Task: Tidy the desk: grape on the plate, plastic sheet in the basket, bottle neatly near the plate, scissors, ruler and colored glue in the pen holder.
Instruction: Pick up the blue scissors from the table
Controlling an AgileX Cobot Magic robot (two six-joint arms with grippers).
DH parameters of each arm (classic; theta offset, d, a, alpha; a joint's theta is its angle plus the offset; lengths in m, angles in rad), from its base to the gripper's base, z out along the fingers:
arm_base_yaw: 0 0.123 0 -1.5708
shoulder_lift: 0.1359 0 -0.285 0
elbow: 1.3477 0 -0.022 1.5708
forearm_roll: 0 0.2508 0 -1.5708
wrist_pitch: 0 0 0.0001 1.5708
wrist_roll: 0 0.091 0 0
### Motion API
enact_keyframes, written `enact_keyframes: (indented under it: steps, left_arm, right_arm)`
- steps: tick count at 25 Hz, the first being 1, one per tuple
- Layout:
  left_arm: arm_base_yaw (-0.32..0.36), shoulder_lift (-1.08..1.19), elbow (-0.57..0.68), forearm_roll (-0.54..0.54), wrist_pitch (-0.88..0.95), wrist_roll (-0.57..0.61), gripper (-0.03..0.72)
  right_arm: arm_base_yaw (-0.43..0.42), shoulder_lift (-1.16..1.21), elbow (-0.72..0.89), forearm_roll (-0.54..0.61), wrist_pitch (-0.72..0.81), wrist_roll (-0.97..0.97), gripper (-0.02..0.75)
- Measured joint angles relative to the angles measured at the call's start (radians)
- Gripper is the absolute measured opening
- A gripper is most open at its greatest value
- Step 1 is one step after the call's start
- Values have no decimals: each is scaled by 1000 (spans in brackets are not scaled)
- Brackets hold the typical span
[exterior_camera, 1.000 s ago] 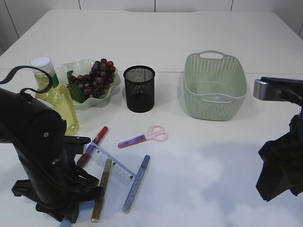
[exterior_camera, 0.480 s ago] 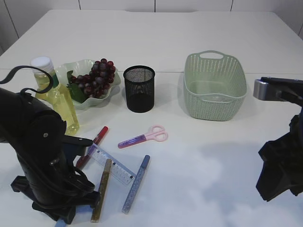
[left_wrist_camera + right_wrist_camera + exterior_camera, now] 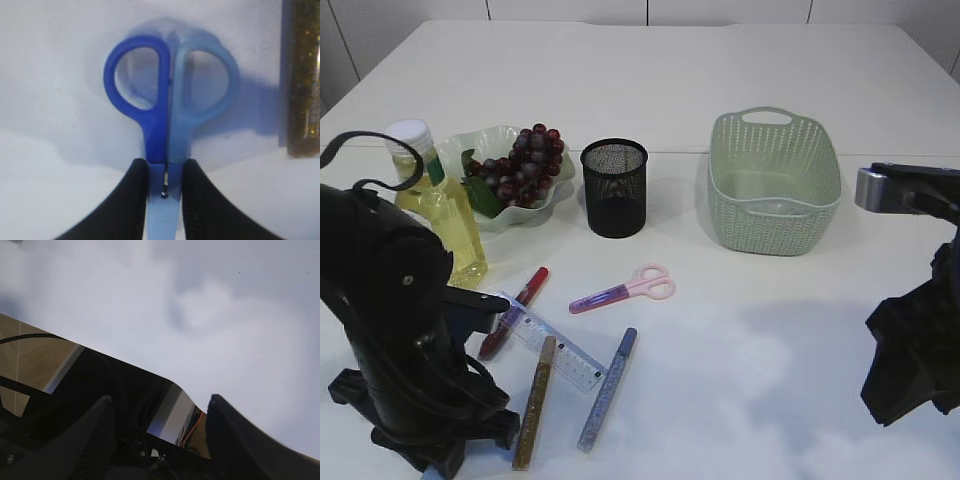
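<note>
The left arm slid back toward seven o'clock over that last second, and its end effector (image 3: 165, 186) stayed clenched on the blue scissors (image 3: 167, 100) just below the handle loops, at the table's (image 3: 720, 380) seven o'clock corner. My read is that the pick was made and the carry to the pen holder (image 3: 614, 188), up at one o'clock, was next.

The right end effector (image 3: 160, 405) hung spread, holding nothing.

The count:
- Two scissors: the blue pair and a pink pair (image 3: 625, 290).
- Three glue sticks: red (image 3: 525, 295), gold (image 3: 535, 400) and blue (image 3: 608, 388).
- One ruler (image 3: 565, 350).
- One bottle (image 3: 445, 210), at seven o'clock of the plate (image 3: 495, 135).
- One grape bunch (image 3: 525, 160), already on that plate.
- One basket (image 3: 775, 215); I couldn't make out a plastic sheet in it.
</note>
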Motion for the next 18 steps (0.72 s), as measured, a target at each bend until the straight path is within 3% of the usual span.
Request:
enact_keyframes:
  steps: [18]
  left_arm:
    - [0,-131,0,0,-20,8,142]
  right_arm:
    - [0,0,0,0,0,0,459]
